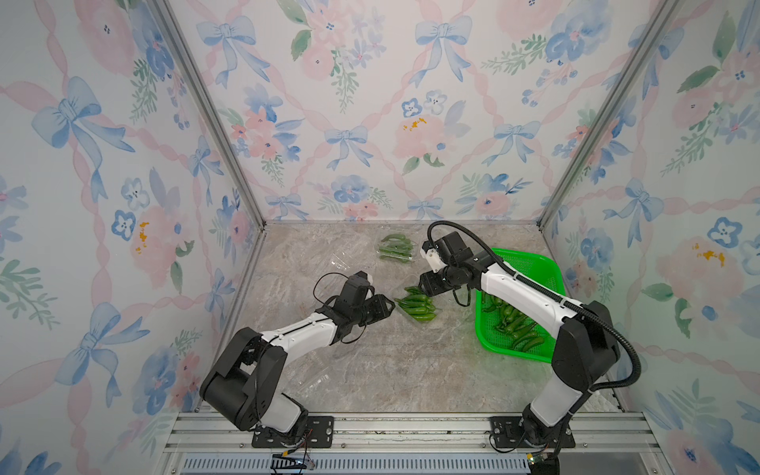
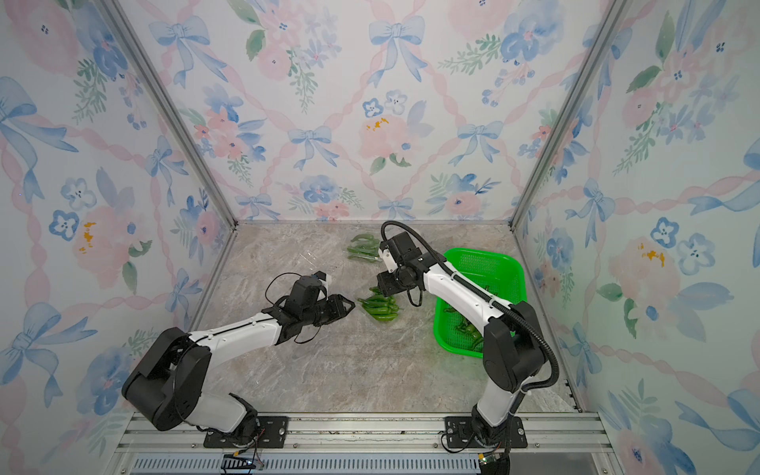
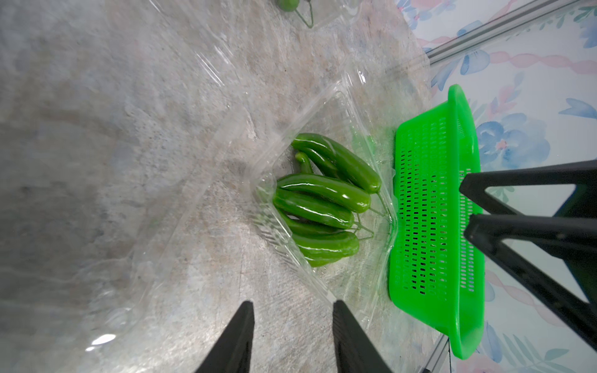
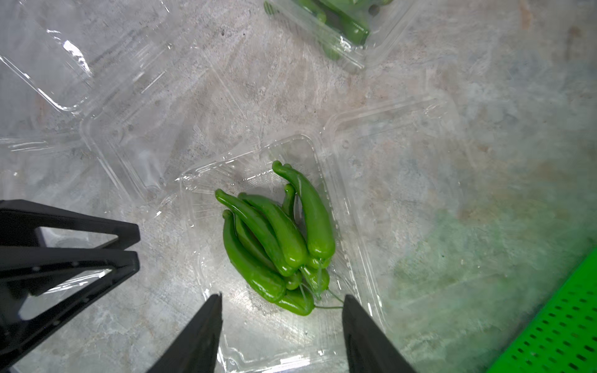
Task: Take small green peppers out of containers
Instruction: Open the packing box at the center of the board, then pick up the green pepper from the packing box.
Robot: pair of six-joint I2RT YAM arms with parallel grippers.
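Unloading of the open clear punnet (image 4: 203, 210) pending: right hand (image 4: 283, 296), part-open and empty, hovers over its green peppers (image 4: 284, 239), left hand (image 3: 293, 303) likewise empty alongside; next, lower and pinch.

You're getting bright, even light with faint shadows; glare is streaking the clear containers (image 4: 74, 55), and the wrist views are blurring toward their edges.

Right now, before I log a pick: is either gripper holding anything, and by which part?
Nothing is held. The left gripper and right gripper both have open jaws; the peppers lie in their tray ahead of the right jaws.
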